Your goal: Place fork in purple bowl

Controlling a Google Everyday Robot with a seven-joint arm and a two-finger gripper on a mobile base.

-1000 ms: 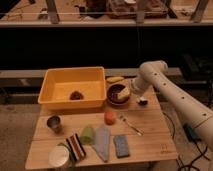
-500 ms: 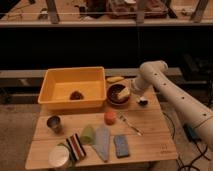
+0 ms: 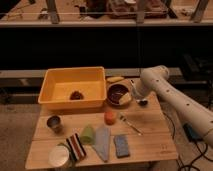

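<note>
Camera view: the gripper (image 3: 128, 98) hovers by the right rim of the purple bowl (image 3: 118, 94), center-right of the frame. It is on the end of the white arm (image 3: 165, 92) that comes in from the right edge. You cannot tell whether it is apart or together. It carries no fork.

The fork (image 3: 130, 125) lies flat on the wooden table (image 3: 150, 145), below the bowl in the frame. It is near the small orange thing (image 3: 110, 117) but not touching it, and it slants toward the lower right. Cannot tell which end has the tines.

Step in hand, by my read: reach for the fork. The task has barely begun.

- Stay above the bowl rim at first so you don't nudge the bowl.
- Move down-frame until you are over the middle of the fork.
- Turn the wrist so the jaws close across the thin shaft, not along it.
- Go low, almost to the wood. Flat, slim metal probably slips out of a high pinch.
- Stay on the lower-right half of the fork, away from the orange thing.

For the carry, the fork looks about as long as the bowl is wide. Lower it well inside the rim before letting go, or it may tip out. Keep away from the yellow tub (image 3: 75, 86), which sits just left of the bowl and is an easy wrong target.
</note>
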